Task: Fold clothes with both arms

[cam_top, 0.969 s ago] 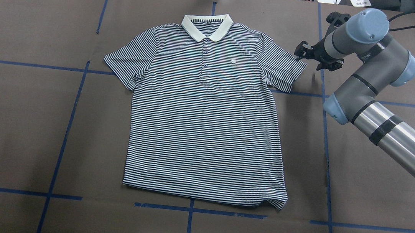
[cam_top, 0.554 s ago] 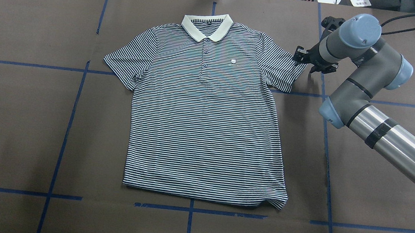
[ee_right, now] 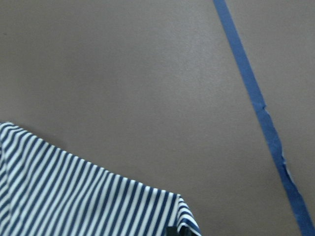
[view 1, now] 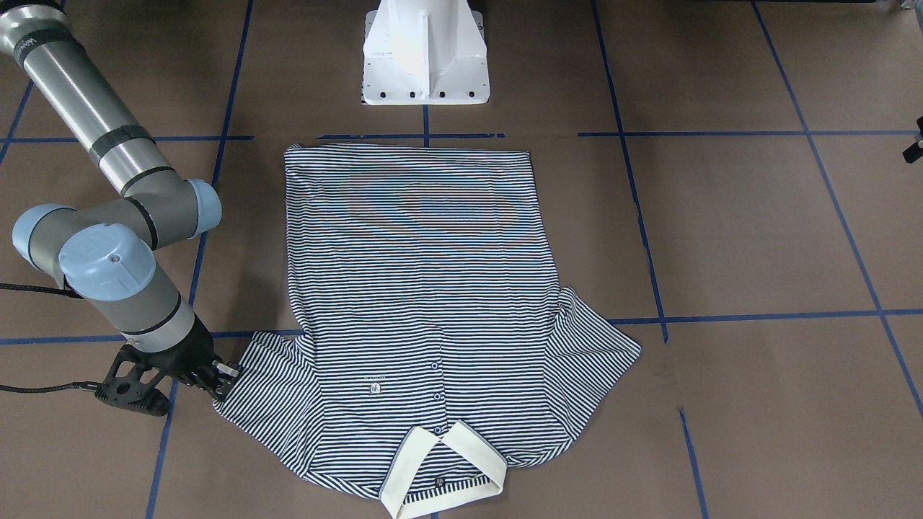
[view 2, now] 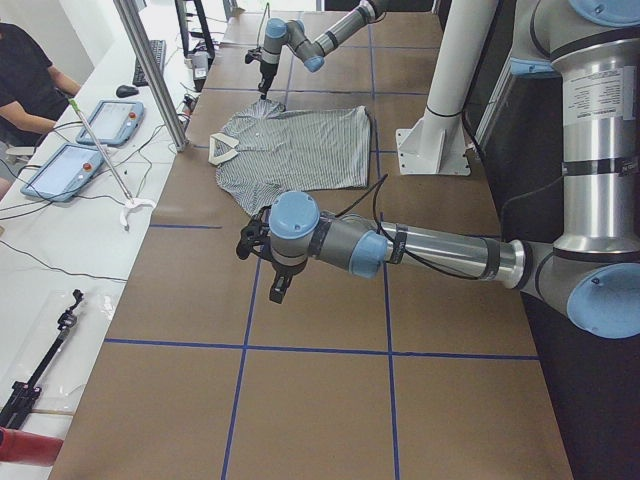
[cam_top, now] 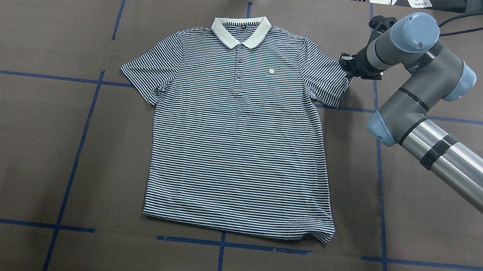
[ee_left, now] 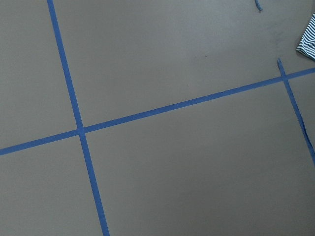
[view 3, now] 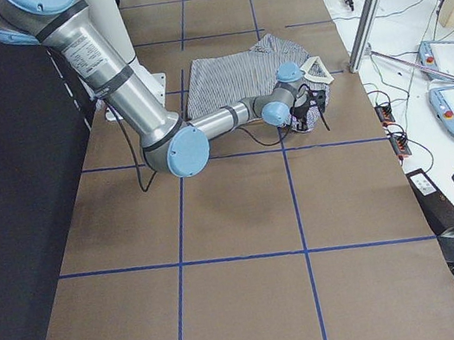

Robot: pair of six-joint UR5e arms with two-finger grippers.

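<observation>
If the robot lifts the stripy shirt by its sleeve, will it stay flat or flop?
Probably flop: the shirt looks like thin cloth, lying flat on the table. It seems light, so the sleeve by the right gripper would likely rise first, the rest dragging.

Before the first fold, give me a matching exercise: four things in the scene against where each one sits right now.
Things:
1. right gripper
2. left arm
3. collar
4. pedestal base

Places:
A. white, just past the hem of the polo shirt
B. at the outer edge of one sleeve
C. over bare table, apart from the shirt
D. cream, at the shirt's end farthest from the robot

Pairs: 1-B, 2-C, 3-D, 4-A
</observation>
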